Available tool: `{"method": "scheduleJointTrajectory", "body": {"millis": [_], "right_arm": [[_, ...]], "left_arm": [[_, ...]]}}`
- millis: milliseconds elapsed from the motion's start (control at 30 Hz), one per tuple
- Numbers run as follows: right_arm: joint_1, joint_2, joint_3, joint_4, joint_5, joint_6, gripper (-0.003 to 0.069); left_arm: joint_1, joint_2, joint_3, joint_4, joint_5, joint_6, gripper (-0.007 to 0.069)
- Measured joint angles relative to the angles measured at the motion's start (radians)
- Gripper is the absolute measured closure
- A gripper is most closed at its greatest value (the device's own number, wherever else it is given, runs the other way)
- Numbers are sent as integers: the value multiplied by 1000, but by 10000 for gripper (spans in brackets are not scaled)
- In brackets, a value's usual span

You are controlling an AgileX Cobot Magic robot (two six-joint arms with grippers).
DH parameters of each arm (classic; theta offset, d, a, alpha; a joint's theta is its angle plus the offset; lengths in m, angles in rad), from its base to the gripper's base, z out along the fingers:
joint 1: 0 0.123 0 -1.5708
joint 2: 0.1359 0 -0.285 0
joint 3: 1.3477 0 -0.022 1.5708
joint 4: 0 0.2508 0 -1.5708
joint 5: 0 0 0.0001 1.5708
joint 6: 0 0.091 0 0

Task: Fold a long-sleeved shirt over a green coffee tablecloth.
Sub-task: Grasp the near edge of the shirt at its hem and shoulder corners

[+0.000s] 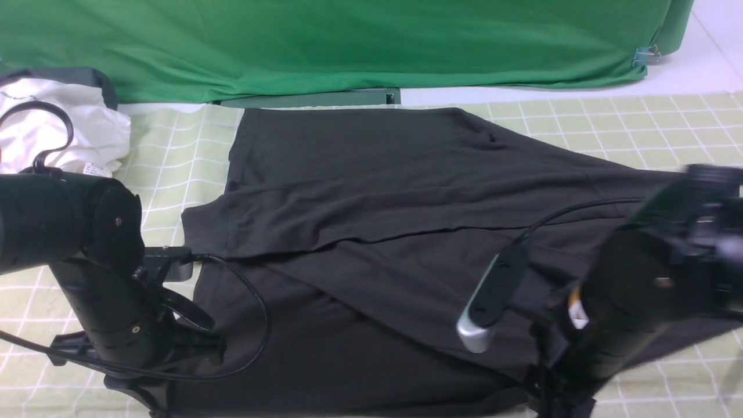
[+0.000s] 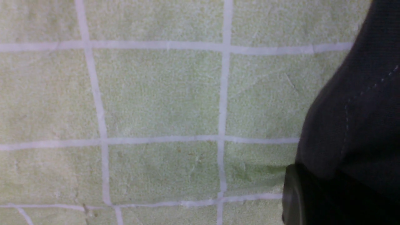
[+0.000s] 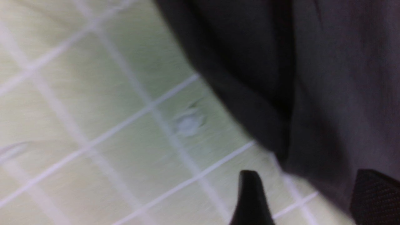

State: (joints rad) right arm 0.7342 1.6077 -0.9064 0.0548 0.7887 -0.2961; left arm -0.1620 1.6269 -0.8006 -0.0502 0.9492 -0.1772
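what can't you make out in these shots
Left gripper: cut off by the left wrist view's bottom edge, dark against the long-sleeved shirt; grip unclear.
Right gripper: right wrist view motion-blurred; cloth contact unclear.
Its near hem: front view, bottom edge cuts it.
White garment: front view, left edge cuts it.

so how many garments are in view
2: the black shirt is spread across the middle of the tablecloth, and a white garment is bunched at its far left corner. Others may lie out of frame.
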Motion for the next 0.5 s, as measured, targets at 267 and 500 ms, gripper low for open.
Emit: {"method": "scheduleJointTrajectory", "body": {"millis": [267, 500], "right_arm": [[2, 124, -40, -55, -20, -29, 298], [2, 133, -40, -55, -34, -53, 580]], "left_arm": [[0, 0, 0, -3, -8, 0, 605], [0, 0, 0, -3, -6, 48, 605]]}}
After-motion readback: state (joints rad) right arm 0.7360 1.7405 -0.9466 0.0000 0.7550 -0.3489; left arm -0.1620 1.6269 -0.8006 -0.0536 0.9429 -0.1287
